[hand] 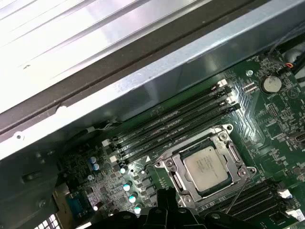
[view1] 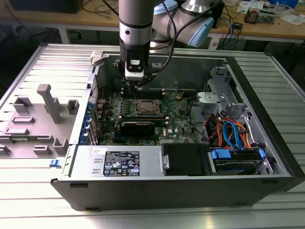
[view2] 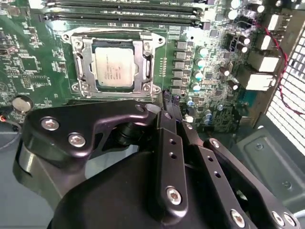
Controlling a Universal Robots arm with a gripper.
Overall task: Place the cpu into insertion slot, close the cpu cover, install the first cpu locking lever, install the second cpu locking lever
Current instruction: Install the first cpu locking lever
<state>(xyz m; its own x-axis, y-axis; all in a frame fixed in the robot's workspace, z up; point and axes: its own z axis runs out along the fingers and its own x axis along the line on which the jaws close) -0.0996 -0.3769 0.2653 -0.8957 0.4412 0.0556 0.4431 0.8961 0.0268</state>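
One cpu (view2: 113, 67), seated in insertion slot (view2: 76, 86), cpu cover (view2: 143, 62) down over it. Jaws pressed together, empty, just beside the slot.

1. My arm (view1: 136, 19) is a smooth silver-grey cylinder, with a black band low on it.
2. Pale blue caps (view1: 202, 28) cover its rounded joints.
3. A thin black cable (view1: 174, 24) loops along its side.
4. I see a white block (view1: 134, 67) with a dark patch at the wrist.
5. My gripper (view2: 169, 102) is matte black, with broad rounded link plates, bright silver screws (view2: 76, 140) and two narrow fingers (view2: 167, 138) drilled with small holes.
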